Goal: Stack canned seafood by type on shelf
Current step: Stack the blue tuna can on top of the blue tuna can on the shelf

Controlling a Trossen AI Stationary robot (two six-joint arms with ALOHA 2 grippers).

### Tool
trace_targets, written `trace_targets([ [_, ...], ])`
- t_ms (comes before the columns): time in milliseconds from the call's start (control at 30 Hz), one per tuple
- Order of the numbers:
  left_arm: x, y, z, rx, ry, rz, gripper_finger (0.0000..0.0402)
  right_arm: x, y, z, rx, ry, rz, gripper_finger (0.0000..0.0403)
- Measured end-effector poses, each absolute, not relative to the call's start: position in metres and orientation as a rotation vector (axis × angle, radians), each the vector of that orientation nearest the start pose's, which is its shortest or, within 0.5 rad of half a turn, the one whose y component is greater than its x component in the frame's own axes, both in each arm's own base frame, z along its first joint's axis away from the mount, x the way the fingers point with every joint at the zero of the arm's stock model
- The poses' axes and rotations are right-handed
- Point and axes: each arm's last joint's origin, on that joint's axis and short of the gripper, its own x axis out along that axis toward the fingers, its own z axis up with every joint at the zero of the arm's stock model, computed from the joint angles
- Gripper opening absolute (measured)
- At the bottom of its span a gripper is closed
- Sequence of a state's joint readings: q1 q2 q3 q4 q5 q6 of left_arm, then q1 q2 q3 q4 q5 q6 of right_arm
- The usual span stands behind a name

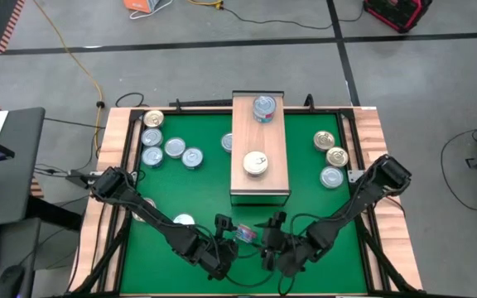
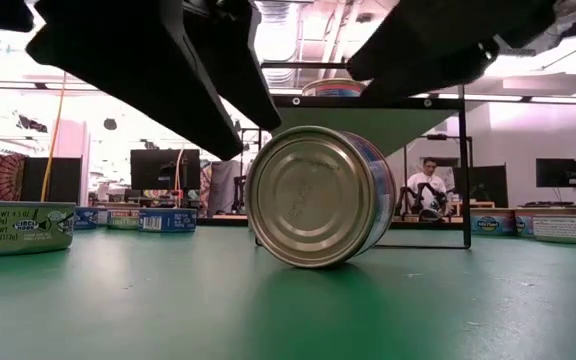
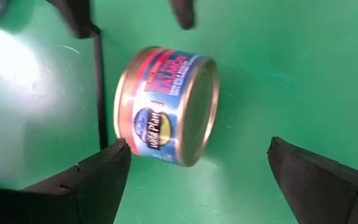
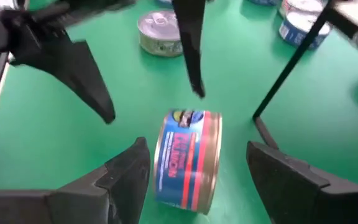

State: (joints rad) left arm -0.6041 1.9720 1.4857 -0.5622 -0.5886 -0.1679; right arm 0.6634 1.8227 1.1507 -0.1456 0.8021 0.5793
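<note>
i see the small round metal salmon can with the blue and red label tipped on its edge on the green mat, between my open left gripper and open right gripper. it looks hard, smooth and might roll, so i'd pinch its flat ends.

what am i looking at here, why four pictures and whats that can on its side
It is a two-armed robot at a table, filmed by four cameras: one overhead, one at table height, one on each wrist. On the green mat flat seafood tins lie around a wooden shelf, which already carries two. The can on its side is a salmon tin standing on its rim. The left hand and right hand are both open on either side of it; nothing is held.
</note>
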Motion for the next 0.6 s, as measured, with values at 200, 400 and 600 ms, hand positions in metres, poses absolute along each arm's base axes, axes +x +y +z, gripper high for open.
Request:
trace_targets([
  [200,0.348,-0.223,0.206,0.480,0.844,0.069,0.0366,0.313,0.209,0.190,0.023,0.547,-0.293,0.0292],
  [400,0.342,-0.222,0.175,0.461,0.793,0.064,0.0366,0.314,0.208,0.191,0.041,0.541,-0.286,0.0292],
  [600,0.327,-0.218,0.175,0.436,0.785,0.091,0.0366,0.314,0.208,0.190,0.025,0.551,-0.287,0.0292],
])
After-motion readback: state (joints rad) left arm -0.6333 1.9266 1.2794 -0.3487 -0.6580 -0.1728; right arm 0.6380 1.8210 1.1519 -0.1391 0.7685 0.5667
